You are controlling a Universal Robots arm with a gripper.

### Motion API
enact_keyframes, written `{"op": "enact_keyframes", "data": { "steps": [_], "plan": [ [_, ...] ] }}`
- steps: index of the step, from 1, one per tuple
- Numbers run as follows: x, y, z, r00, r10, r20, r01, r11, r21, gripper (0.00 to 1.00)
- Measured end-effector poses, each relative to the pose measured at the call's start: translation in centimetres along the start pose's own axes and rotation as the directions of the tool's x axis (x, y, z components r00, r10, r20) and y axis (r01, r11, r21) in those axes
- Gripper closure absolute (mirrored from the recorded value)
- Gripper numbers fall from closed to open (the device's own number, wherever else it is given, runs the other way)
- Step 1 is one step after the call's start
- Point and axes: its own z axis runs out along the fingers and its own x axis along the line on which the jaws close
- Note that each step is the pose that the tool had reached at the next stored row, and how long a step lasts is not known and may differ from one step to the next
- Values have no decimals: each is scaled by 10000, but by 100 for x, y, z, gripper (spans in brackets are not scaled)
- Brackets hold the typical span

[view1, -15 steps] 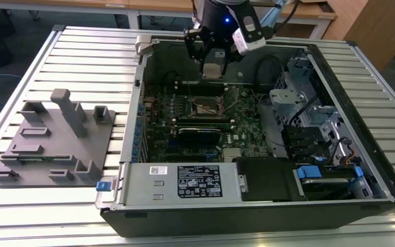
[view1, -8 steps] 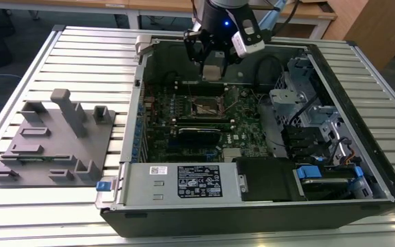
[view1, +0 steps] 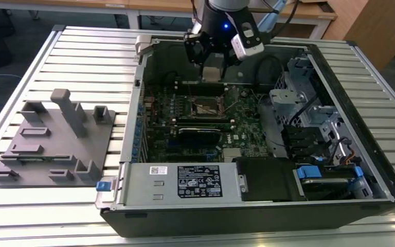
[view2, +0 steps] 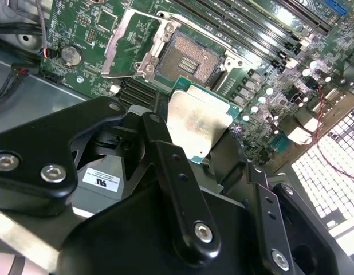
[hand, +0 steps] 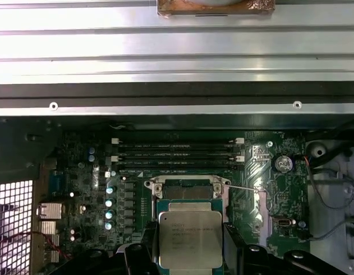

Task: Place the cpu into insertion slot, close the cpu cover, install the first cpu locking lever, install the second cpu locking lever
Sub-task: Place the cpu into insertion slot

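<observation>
Gripper [view1: 213,73] downward, fingers [hand: 231,246] tight on the cpu [hand: 188,240].

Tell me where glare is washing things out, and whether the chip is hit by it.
First wrist view: the table slats glare near white, while the chip in the claw looks evenly lit. Second wrist view: the chip's face catches a bright sheen and the perforated panel blows out white. Exterior view: the case is dim inside.

Dull metal cpu [hand: 189,239], glossy motherboard [hand: 79,177], ribbed bright metal table [view1: 81,56]
</observation>
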Motion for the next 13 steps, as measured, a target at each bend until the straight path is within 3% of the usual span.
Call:
{"op": "enact_keyframes", "data": {
  "steps": [13],
  "plan": [
    [-1, -7, 82, 10000, 0, 0, 0, 10000, 0, 46]
  ]
}}
